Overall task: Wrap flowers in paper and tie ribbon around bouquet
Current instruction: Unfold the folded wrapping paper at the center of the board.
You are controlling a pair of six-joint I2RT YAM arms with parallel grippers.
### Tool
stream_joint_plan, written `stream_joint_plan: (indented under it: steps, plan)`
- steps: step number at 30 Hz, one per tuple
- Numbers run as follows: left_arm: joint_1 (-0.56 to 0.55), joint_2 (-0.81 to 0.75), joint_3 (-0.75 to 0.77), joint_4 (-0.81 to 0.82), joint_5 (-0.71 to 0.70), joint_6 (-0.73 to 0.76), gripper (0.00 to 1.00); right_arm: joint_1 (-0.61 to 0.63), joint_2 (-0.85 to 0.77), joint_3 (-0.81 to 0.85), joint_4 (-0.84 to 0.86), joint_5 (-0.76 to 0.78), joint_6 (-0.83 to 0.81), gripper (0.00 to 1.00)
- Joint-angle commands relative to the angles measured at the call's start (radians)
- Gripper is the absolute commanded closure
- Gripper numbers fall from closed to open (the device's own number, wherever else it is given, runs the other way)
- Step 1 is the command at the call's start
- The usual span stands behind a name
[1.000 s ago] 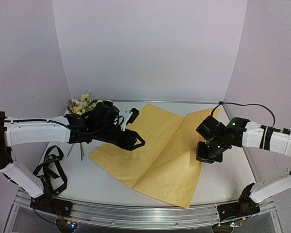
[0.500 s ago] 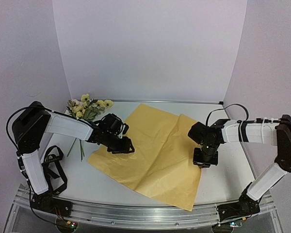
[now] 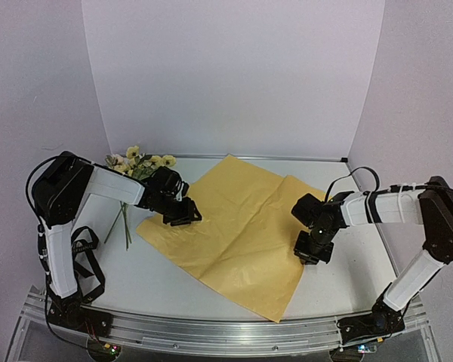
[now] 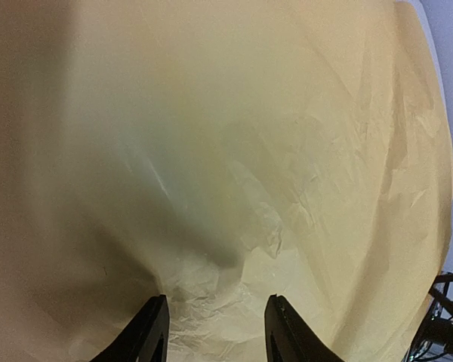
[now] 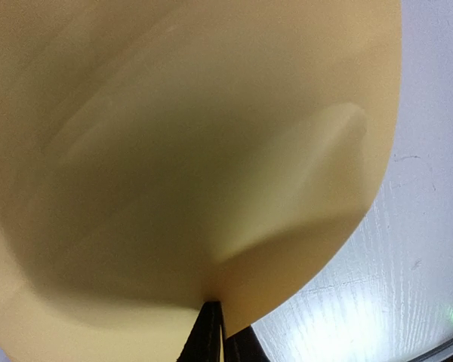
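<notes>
Paper point(image 3: 241, 226): lies mostly flat on the table point(image 3: 158, 280), set corner-wise, spanning the whole gap between the two pairs of fingers.

Left fingers point(image 4: 152, 335): apart, tips down on the sheet's left corner. Crumpled paper shows in the gap; nothing looks clamped.

Right fingers point(image 5: 210, 335): together, pinched on the right edge, the sheet bulging up and away from the tips.

Flowers point(image 3: 140, 162): off the paper, just outward of and beyond the left fingers. Heads are at the far end, and the thin stems trail back toward the near side, so the long axis runs far-to-near. Left arm plainly nearer; the right fingers are well apart from them, with the full sheet between.

Ribbon point(image 3: 83, 260): loose heap outward of and nearer than the left fingers, close to that arm's base.

Judgement: the sheet is about laid out, and fetching the flowers likely falls to the left fingers. There is open table around the stems. Back wall close behind the heads.
</notes>
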Motion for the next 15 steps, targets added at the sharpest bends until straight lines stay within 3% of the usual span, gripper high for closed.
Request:
stream_joint_plan:
  steps: [1,15]
  plan:
    - [0.039,0.095,0.065,-0.072,-0.002,0.035,0.54,0.008,0.020,-0.059,0.104,0.031,0.131,0.96]
    - [0.080,0.150,0.160,-0.125,-0.004,0.092,0.55,0.078,-0.024,-0.121,0.194,0.056,0.211,0.90]
